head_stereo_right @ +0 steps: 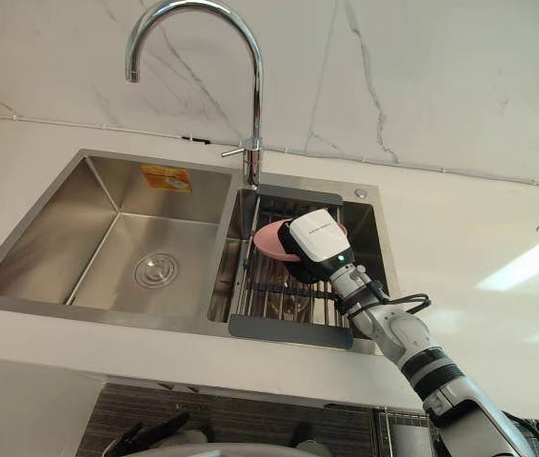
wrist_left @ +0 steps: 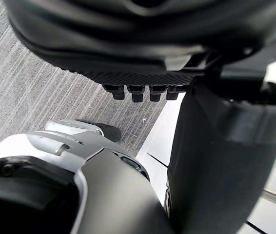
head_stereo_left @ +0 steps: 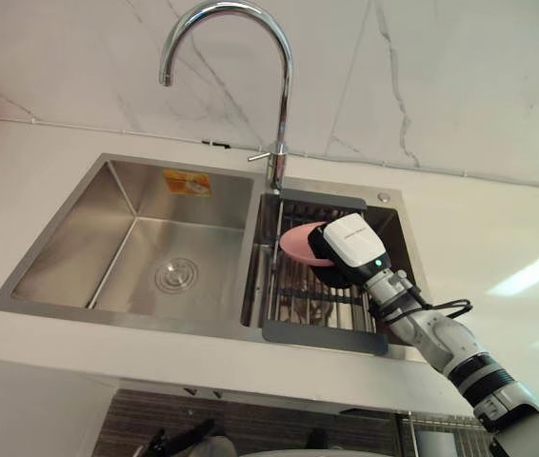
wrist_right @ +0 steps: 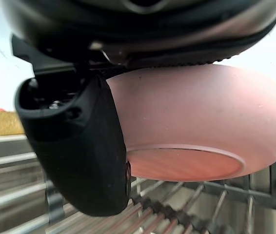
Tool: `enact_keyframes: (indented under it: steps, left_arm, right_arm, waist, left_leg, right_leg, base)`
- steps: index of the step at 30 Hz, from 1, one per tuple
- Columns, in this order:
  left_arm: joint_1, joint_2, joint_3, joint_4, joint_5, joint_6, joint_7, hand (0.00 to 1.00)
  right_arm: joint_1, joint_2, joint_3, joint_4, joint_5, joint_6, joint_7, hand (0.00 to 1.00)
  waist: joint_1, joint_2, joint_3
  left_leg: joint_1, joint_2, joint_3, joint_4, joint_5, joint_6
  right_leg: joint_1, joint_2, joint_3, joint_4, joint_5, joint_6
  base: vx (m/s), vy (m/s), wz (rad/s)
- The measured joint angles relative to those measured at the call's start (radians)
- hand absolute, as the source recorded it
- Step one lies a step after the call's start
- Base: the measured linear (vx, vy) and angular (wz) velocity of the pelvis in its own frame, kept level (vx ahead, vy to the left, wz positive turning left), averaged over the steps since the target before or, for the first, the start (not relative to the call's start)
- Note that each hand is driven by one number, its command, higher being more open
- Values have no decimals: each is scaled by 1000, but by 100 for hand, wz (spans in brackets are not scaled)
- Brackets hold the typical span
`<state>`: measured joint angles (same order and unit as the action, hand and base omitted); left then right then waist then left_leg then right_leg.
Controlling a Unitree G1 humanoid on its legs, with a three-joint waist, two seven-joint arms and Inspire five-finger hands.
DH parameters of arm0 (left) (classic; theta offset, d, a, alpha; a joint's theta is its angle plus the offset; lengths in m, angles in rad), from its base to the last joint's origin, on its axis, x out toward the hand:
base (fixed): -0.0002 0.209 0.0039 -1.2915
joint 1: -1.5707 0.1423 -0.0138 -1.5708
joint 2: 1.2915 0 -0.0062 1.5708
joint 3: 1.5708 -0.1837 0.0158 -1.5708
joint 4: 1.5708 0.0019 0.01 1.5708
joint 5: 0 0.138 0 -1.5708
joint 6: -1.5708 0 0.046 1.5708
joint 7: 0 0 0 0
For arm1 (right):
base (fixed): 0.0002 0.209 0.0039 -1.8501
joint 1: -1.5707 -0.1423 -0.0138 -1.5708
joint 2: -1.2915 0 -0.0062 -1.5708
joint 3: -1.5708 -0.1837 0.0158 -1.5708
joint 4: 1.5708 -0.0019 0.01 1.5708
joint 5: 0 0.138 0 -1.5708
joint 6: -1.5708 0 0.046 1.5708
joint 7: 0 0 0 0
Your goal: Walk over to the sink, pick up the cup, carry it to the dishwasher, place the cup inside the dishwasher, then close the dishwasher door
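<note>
The pink cup (wrist_right: 201,117) is in my right hand (head_stereo_left: 353,243), pressed against the palm with the thumb curled round its side, tipped over so that its base shows. It hangs close above the wires of the drying rack (head_stereo_left: 322,335) in the sink's (head_stereo_left: 79,238) right basin (whether it is quite clear of them I cannot tell). So, as I judge it, the walk and the grasp are done; lifting out, carrying to the dishwasher, placing and closing the door are all left. The faucet (head_stereo_left: 279,95) stands just behind the rack and arches up and over to the left, and the basin walls are near on both sides, so straight up and back toward me over the front surface (head_stereo_left: 250,367) looks the freest way. My left hand (wrist_left: 143,34) hangs low over the floor; it is open and empty.
</note>
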<state>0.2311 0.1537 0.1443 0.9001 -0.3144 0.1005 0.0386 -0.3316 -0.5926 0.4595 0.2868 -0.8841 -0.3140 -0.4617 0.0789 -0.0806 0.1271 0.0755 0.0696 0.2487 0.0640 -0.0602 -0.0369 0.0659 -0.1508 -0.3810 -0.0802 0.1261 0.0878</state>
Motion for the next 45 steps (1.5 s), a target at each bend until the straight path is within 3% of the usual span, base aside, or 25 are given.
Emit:
enact_keyframes:
  steps: [5,9,13,17,20,21,23,24,26,28,30,31,33,34,35,36,38,40,45]
  left_arm:
    - [1,1,0,0,0,2,0,100]
    - [2,1,1,0,1,3,-2,100]
    - [10,5,0,1,8,6,-5,100]
    - [11,19,-8,0,21,17,-17,100]
    - [9,44,-14,-11,18,48,-27,100]
    - [8,49,-11,-24,17,67,-27,100]
    - [4,49,-4,-34,10,82,-27,100]
    - [0,48,7,-34,-10,90,-21,100]
    - [-3,46,8,-28,-45,104,-9,100]
    - [-6,47,16,-29,-59,103,-2,100]
    - [-18,58,36,-35,-46,90,29,100]
    - [-25,62,45,-42,-32,83,37,100]
    - [-47,63,57,-48,4,69,74,100]
    - [-53,63,57,-52,-1,67,94,100]
    - [-53,62,52,-65,0,69,100,100]
    - [-65,54,48,-73,-6,69,105,100]
    - [-78,38,44,-81,-33,75,110,100]
    - [-76,17,57,-82,-129,88,138,100]
    - [-75,-14,66,-92,-134,81,156,100]
  right_arm:
    - [32,-12,-131,-168,0,-19,-32,0]
    - [77,-103,-269,-298,0,-13,-32,0]
    - [208,-159,-467,-367,30,-9,-32,0]
    - [310,-145,-618,-333,63,28,-71,0]
    - [367,-89,-712,-291,69,55,-136,0]
    - [377,-62,-740,-285,78,59,-163,0]
    - [381,-19,-762,-275,96,65,-211,0]
    - [385,-10,-764,-263,111,67,-247,0]
    - [385,0,-770,-231,120,69,-293,0]
    - [386,20,-773,-210,150,72,-324,0]
    - [386,31,-795,-211,183,67,-349,0]
    - [382,32,-805,-212,195,63,-353,0]
    - [368,49,-820,-213,232,69,-353,0]
    - [366,74,-822,-215,247,71,-353,0]
    - [359,104,-827,-218,258,68,-356,0]
    - [350,160,-825,-217,271,69,-359,0]
    - [364,227,-813,-216,271,70,-356,0]
    - [421,290,-763,-220,261,74,-327,0]
    - [478,326,-730,-231,249,87,-301,0]
  waist:
    - [-14,1,0]
    - [-19,0,-1]
    - [-57,-3,-3]
    - [-88,-9,-1]
    - [-116,-36,9]
    - [-127,-53,19]
    - [-129,-55,37]
    - [-141,-54,51]
    - [-149,-39,63]
    - [-153,-34,65]
    - [-159,-43,67]
    - [-159,-52,73]
    - [-134,-36,83]
    - [-117,-43,86]
    - [-107,-43,84]
    - [-97,-49,95]
    - [-94,-41,104]
    - [-91,-31,108]
    - [-92,0,129]
  left_leg:
    - [0,-1,18,19,-15,5]
    - [0,-4,47,32,-36,6]
    - [0,-19,80,31,-40,20]
    - [-5,-24,158,40,-53,36]
    - [-4,-29,264,76,-88,45]
    - [-6,-19,321,92,-103,52]
    - [-5,4,427,104,-117,67]
    - [0,21,481,104,-119,69]
    - [2,64,545,109,-117,66]
    - [-18,110,586,135,-115,63]
    - [-82,159,588,217,-118,65]
    - [-103,172,581,253,-122,65]
    - [-171,222,520,335,-123,66]
    - [-196,223,488,330,-135,53]
    - [-198,199,464,283,-128,17]
    - [-214,203,488,278,-112,16]
    - [-231,214,494,298,-111,18]
    - [-213,216,497,306,-107,20]
    - [-204,193,489,273,-80,27]
  right_leg:
    - [-10,-6,21,15,0,0]
    - [-36,-18,50,51,-9,9]
    - [-89,-41,86,121,-28,18]
    - [-182,-52,125,219,-30,18]
    - [-242,-50,116,241,-2,-11]
    - [-258,-38,93,209,46,-29]
    - [-276,-22,8,166,105,-62]
    - [-303,-47,-135,287,29,-109]
    - [-314,-86,-283,460,-53,-136]
    - [-302,-131,-332,581,-105,-136]
    - [-262,-180,-309,626,-135,-123]
    - [-258,-174,-283,603,-140,-104]
    - [-241,-86,-280,474,-137,-103]
    - [-214,-40,-257,349,-134,-97]
    - [-188,-4,-221,224,-116,-69]
    - [-164,33,-203,87,-64,-53]
    - [-169,37,-205,89,-68,-57]
    - [-132,58,-197,27,-31,-64]
    - [-118,55,-202,-6,-9,-67]
  base:
    - [-29,29,-11]
    - [-50,48,-19]
    - [-27,54,-21]
    - [-36,60,-61]
    - [-86,72,-108]
    - [-128,30,-110]
    - [-235,33,-155]
    - [-216,33,-145]
    - [-98,36,-116]
    - [-12,-23,-84]
    - [34,-159,-32]
    - [14,-259,-15]
    - [-43,-301,-39]
    - [-80,-208,-59]
    - [-157,-181,-59]
    - [-136,-86,-43]
    - [-74,-12,-22]
    - [-60,13,-11]
    - [-64,44,4]
